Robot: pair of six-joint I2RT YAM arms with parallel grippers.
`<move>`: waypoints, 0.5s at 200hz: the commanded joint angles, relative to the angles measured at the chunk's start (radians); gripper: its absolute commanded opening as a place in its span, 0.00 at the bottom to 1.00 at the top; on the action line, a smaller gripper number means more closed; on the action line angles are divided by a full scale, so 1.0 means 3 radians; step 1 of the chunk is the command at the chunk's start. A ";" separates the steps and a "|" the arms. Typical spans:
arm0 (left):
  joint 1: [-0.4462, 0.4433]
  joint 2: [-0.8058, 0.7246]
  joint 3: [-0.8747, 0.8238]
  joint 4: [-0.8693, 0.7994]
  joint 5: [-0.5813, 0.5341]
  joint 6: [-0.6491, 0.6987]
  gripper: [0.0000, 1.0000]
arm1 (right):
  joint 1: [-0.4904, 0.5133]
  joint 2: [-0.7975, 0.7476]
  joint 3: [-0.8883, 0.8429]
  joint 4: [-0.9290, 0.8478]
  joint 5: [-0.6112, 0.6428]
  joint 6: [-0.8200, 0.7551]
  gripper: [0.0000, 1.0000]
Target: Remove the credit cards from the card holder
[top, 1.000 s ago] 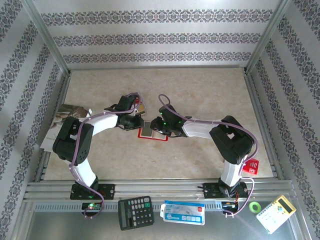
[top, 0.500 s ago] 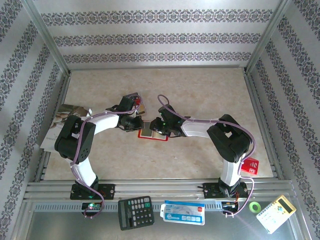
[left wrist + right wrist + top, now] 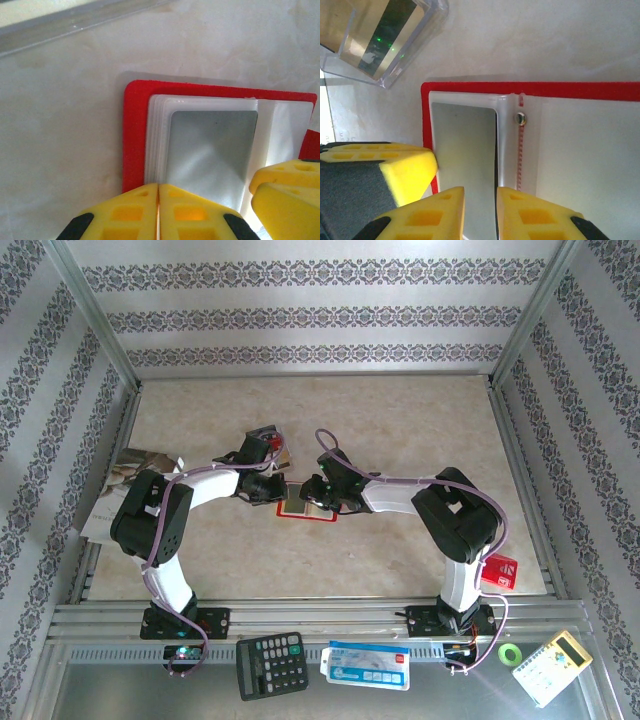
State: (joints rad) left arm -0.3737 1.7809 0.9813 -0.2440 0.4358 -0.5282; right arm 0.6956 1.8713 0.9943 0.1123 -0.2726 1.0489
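The white-and-black left arm [image 3: 200, 488] and right arm [image 3: 400, 496] meet over 1 small red folding card holder [image 3: 300, 511] on the beige marbled tabletop [image 3: 400, 420].

From my station I count one red card holder [image 3: 134, 135], one grey card [image 3: 212, 145], one tan card [image 3: 350, 25], one clear case [image 3: 427, 30], two calculators [image 3: 271, 664] [image 3: 548, 668], one blue-and-white packet [image 3: 366, 665], one tape roll [image 3: 511, 653] and one red box [image 3: 501, 572].

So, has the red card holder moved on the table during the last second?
No. In the top view the card holder lies where it did before: its red edge keeps the same place on the tabletop.
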 commanded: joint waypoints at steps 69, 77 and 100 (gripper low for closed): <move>-0.0081 0.0077 -0.0063 -0.0089 0.0096 0.0050 0.09 | -0.0023 0.0178 0.0053 0.0076 -0.0135 -0.0048 0.25; -0.0089 0.0082 -0.0049 -0.0098 0.0107 0.0062 0.09 | -0.0019 0.0196 0.0069 0.0085 -0.0158 -0.0059 0.25; -0.0113 0.0077 -0.0017 -0.0114 0.0148 0.0108 0.09 | -0.0012 0.0229 0.0105 0.0088 -0.0197 -0.0075 0.24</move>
State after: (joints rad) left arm -0.3779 1.7809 0.9802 -0.2401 0.4461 -0.5274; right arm 0.6918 1.9030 0.9981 0.1238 -0.2951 1.0447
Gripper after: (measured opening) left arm 0.091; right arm 0.245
